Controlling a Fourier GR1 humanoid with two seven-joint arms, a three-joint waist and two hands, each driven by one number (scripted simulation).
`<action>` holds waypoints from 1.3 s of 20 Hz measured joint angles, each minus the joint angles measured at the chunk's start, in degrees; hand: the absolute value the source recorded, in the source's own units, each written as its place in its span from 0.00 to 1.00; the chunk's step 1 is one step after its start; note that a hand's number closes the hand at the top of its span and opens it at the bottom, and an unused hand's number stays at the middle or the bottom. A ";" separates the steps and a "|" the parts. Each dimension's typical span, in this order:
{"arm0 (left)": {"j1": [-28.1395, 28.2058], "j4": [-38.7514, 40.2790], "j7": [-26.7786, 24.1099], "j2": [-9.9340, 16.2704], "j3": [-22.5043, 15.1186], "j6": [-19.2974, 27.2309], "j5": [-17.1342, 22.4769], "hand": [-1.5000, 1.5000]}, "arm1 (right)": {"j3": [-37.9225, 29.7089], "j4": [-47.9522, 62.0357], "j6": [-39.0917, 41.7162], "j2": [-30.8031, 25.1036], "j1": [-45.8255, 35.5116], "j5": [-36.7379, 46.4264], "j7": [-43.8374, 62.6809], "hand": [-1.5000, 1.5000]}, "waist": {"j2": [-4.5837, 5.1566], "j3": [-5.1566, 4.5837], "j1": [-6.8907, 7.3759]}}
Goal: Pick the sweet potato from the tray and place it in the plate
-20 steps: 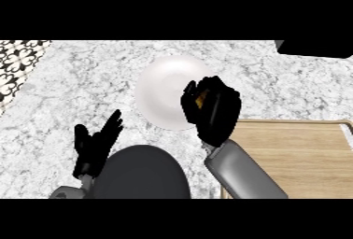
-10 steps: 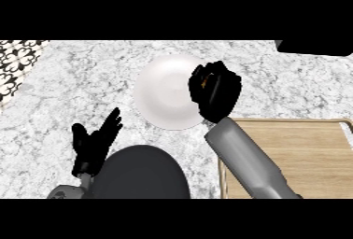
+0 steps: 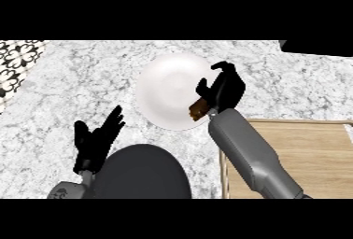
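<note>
The white plate [image 3: 165, 88] lies on the marble counter. My right hand [image 3: 225, 88] hovers over the plate's right edge with its fingers spread apart and lifted. The brown sweet potato [image 3: 198, 108] shows just below the palm, by the wrist, at the plate's lower right rim, and no finger curls round it. I cannot tell whether it rests on the plate or is still above it. The wooden tray [image 3: 303, 154] lies at the lower right, partly under my right forearm. My left hand [image 3: 96, 137] rests open at the lower left, fingers up.
A dark grey round shape [image 3: 141, 172] fills the lower middle between my arms. A black-and-white patterned strip [image 3: 17, 58] runs along the counter's far left. A dark object [image 3: 317, 46] sits at the top right corner.
My right hand has moved a little to the right and its fingers have spread. The sweet potato, earlier inside the curled hand, now shows below the palm at the plate's rim.
</note>
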 measured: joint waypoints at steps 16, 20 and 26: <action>1.48 -0.48 -0.17 -0.26 0.78 0.15 0.16 0.50 | 0.91 -0.86 -15.80 -0.11 0.15 -28.10 -24.91 0.00 | -0.33 0.14 -1.31; 2.12 -0.99 0.16 0.25 1.73 0.34 0.34 0.50 | 2.00 -6.66 -17.61 -0.01 3.79 -36.44 -31.14 0.00 | -0.63 0.10 -2.49; 3.80 -0.99 -1.13 0.04 2.67 0.51 0.38 0.50 | 6.46 -19.80 -15.51 -0.09 14.63 -47.84 -42.57 0.00 | -1.22 0.14 -4.35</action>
